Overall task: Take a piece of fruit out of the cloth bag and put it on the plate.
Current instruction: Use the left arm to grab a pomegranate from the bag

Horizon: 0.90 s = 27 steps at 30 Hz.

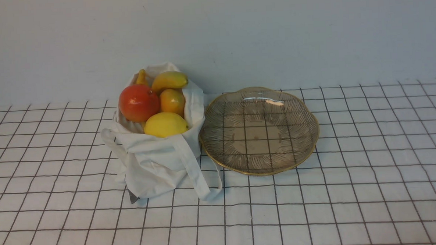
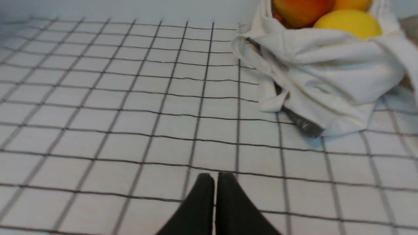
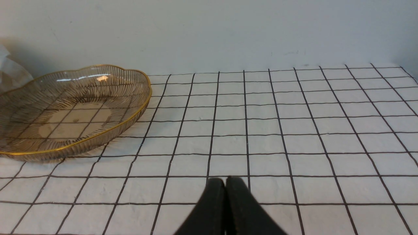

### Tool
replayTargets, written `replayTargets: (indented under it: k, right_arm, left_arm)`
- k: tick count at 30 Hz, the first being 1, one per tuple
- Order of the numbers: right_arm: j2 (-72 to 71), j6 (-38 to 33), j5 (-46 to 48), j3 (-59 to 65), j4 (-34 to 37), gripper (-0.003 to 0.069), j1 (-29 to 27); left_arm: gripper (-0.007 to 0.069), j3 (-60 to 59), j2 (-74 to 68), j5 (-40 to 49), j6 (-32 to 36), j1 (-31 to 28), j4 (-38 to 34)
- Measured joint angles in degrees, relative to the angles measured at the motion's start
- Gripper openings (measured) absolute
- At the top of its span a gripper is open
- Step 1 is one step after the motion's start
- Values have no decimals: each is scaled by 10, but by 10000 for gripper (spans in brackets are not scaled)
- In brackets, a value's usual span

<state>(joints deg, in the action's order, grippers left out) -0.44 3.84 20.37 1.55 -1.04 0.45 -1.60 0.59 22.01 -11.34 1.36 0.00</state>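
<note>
Left wrist view shows me the left gripper (image 2: 215, 178) pressed closed and empty; the right gripper (image 3: 225, 181) looks the same. The piece of fruit (image 1: 138, 102) sits in the open top of the cloth bag (image 1: 157, 165), just beside the plate (image 1: 259, 135).

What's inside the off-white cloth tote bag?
Visible: round glossy red-orange fruit, yellow lemon, smaller orange-yellow fruit, elongated yellow fruit at the back. Anything beneath them is hidden by the cloth bag.

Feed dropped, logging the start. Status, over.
Left pincer shut, empty; right pincer shut, empty. Red-orange fruit in the cloth bag, plate holds nothing. Lemon beside it in the bag.
</note>
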Motion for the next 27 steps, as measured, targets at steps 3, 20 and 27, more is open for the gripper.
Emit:
replayTargets:
  k: [3,20,27]
  right_arm:
    - [0,0,0,0,0,-15,0]
    - [0,0,0,0,0,-15,0]
    - [0,0,0,0,0,-15,0]
  left_arm:
    - [-8,0,0,1,-120,0,-180]
    - [-8,81,-13,41,-67,0,-415]
    - [-8,244,-203,214,32,0,-334]
